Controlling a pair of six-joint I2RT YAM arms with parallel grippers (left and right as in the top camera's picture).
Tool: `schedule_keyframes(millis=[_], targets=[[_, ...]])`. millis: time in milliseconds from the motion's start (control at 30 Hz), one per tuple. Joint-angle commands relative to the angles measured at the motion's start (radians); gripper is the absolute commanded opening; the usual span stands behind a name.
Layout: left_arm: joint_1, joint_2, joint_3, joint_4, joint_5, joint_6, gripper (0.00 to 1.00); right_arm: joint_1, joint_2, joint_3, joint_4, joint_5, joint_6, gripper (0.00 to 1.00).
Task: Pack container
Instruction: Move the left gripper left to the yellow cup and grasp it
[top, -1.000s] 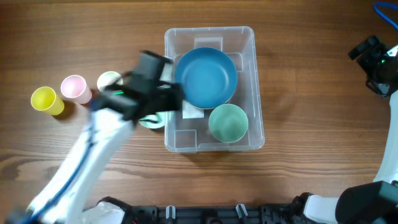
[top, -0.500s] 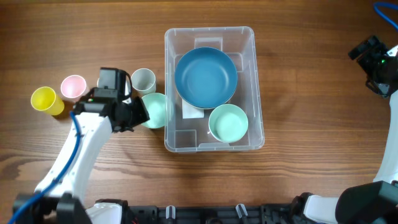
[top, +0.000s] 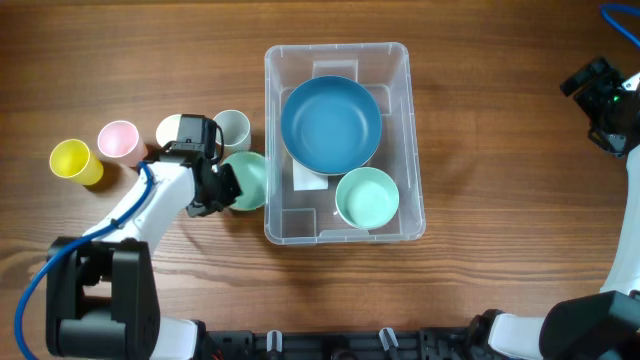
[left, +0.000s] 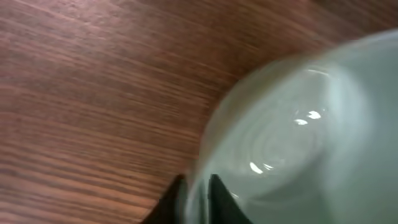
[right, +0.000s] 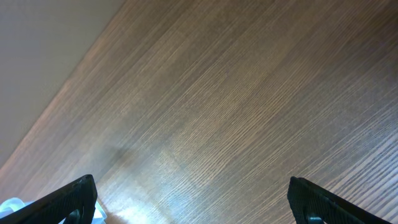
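Observation:
The clear plastic container (top: 405, 130) stands at mid-table and holds a big blue bowl (top: 331, 125) and a mint bowl (top: 367, 199). A second pale green bowl (top: 250, 180) sits on the table against the container's left wall. My left gripper (top: 222, 186) is at this bowl's left rim. In the left wrist view its two fingers (left: 196, 193) straddle the rim of the bowl (left: 298, 143) and are closed on it. My right gripper (top: 588, 84) is at the far right edge, open wide and empty over bare wood (right: 193, 199).
Several small cups stand left of the container: yellow (top: 72, 160), pink (top: 118, 140), a pale one (top: 172, 129) partly under my left wrist, and a grey-white one (top: 232, 128). The wooden table (top: 500, 250) surrounds them.
My left arm swung back from the container's left edge and dropped to the pale green bowl beside it; its fingers now sit on the bowl's rim. The right arm has not moved.

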Motion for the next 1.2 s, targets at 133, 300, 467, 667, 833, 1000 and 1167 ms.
schedule_keyframes(millis=[133,300,467,667,833,1000,1167], targets=[[0.005,-0.165,0.059,-0.201,-0.042,0.005,0.04,0.004,0.007,0.008,0.000,0.003,0.006,1.00],[0.005,-0.347,0.199,-0.330,-0.067,0.089,0.04,0.004,0.007,0.008,0.000,0.003,0.006,0.99],[-0.028,-0.452,0.337,-0.309,-0.029,0.103,0.04,0.004,0.007,0.008,0.000,0.003,0.006,1.00],[-0.196,-0.409,0.348,-0.180,0.029,0.068,0.04,0.004,0.007,0.008,0.000,0.003,0.006,0.99],[-0.394,-0.274,0.348,-0.113,0.040,0.069,0.04,0.004,0.007,0.008,0.000,0.003,0.006,1.00],[-0.542,-0.085,0.348,-0.094,0.040,0.069,0.04,0.004,0.007,0.008,0.000,0.003,0.006,1.00],[-0.608,0.030,0.348,-0.025,0.078,0.081,0.14,0.004,0.007,0.008,0.000,0.003,0.007,1.00]])
